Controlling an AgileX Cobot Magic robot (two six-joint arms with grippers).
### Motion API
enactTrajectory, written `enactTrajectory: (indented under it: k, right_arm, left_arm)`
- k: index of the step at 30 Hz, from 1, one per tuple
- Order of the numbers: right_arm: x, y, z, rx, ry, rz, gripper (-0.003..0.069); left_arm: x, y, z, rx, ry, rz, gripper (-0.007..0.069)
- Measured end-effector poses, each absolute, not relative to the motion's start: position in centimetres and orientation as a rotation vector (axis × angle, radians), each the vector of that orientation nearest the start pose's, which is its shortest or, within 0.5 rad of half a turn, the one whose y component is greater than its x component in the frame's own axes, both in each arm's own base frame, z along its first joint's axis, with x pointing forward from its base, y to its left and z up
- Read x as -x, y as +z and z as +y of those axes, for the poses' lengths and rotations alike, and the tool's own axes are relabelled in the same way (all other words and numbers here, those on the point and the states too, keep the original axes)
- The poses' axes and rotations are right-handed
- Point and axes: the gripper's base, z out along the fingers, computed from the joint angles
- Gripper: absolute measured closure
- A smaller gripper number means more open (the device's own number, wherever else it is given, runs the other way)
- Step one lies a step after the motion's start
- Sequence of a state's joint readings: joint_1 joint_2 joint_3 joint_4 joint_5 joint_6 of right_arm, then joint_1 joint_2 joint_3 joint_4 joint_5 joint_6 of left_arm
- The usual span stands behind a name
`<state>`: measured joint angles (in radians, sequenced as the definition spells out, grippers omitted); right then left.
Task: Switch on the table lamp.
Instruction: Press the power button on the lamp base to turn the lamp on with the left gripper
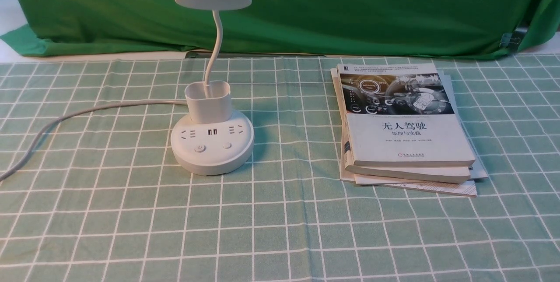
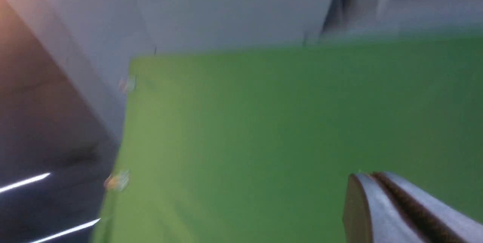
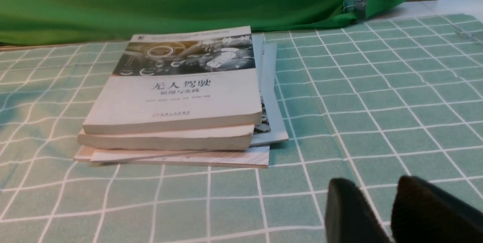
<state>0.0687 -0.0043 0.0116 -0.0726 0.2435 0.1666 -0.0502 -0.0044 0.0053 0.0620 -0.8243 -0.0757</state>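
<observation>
Lamp: standing upright on the checkered cloth [image 1: 280,229], its cord [image 1: 87,109] trailing leftward.
Books [image 1: 407,137]: lying stacked right of the lamp [image 1: 212,142], well apart.
Left gripper [image 2: 377,177]: pressing its fingers together, holding nothing.
Right gripper [image 3: 371,182]: keeping its fingers slightly parted, gripping nothing.

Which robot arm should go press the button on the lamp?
Probably the left arm. The lamp and its two buttons stand on the robot's left side, while the stack of books is on its right. The left gripper is closed with nothing visible between its fingers.
</observation>
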Motion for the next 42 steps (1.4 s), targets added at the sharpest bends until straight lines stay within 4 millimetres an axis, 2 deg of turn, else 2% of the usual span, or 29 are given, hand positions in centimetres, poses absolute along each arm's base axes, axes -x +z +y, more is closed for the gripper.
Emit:
enactTrajectory:
  k: [6,8,11,12,16,17,19,20,25,29,30,31,36,40,42]
  right_arm:
    - [-5.5,18.7,0.2,-0.037,0.106,1.735,0.0418]
    - [-5.5,18.7,0.2,-0.037,0.106,1.735,0.0418]
    - [-5.5,18.7,0.2,-0.037,0.106,1.735,0.0418]
    - [-5.5,18.7,0.2,-0.037,0.106,1.735,0.0418]
    - [-5.5,18.7,0.2,-0.037,0.106,1.735,0.0418]
    - [-5.5,18.7,0.2,-0.037,0.106,1.735,0.0418]
    - [-5.5,18.7,0.2,-0.037,0.106,1.735,0.0418]
    - [-5.5,18.7,0.2,-0.037,0.106,1.735,0.0418]
    - [-5.5,18.7,0.2,-0.037,0.106,1.735,0.0418]
    - [-5.5,18.7,0.2,-0.037,0.106,1.735,0.0418]
    - [-5.5,18.7,0.2,-0.037,0.106,1.735,0.0418]
    - [-5.5,18.7,0.2,-0.037,0.106,1.735,0.0418]
    - [-5.5,18.7,0.2,-0.037,0.106,1.735,0.0418]
    - [-5.5,18.7,0.2,-0.037,0.106,1.735,0.0418]
    - [-5.5,18.7,0.2,-0.037,0.106,1.735,0.0418]
  left_arm:
    - [-1.8,28.2,-0.8,-0.046,-0.224,0.634,0.0603]
    - [-1.6,29.3,-0.9,-0.04,-0.267,0.656,0.0603]
    - [-1.2,32.0,-0.7,0.014,-0.329,0.746,0.0603]
    - [-0.9,33.5,-0.5,0.039,-0.32,0.814,0.0603]
    - [-1.1,36.7,-0.1,0.043,-0.19,1.019,0.0603]
    - [-2.2,37.7,0.0,0.041,-0.134,1.15,0.0603]
    - [-3.1,37.9,0.0,0.04,-0.107,1.238,0.0603]
    - [-4.6,38.4,0.2,0.052,-0.075,1.394,0.0603]
    - [-10.5,37.7,0.0,0.091,-0.05,1.921,0.0603]
    - [-14.0,36.2,-0.6,0.113,-0.093,2.17,0.0603]
    - [-14.2,36.1,-0.6,0.112,-0.092,2.178,0.0603]
    - [-15.5,35.0,-1.0,0.12,-0.133,2.273,0.0603]
    - [-19.3,31.2,-3.1,0.063,-0.359,2.528,0.0603]
    - [-21.1,29.3,-5.0,-0.017,-0.462,2.61,0.0613]
    - [-22.2,27.7,-7.0,-0.109,-0.492,2.666,0.0627]
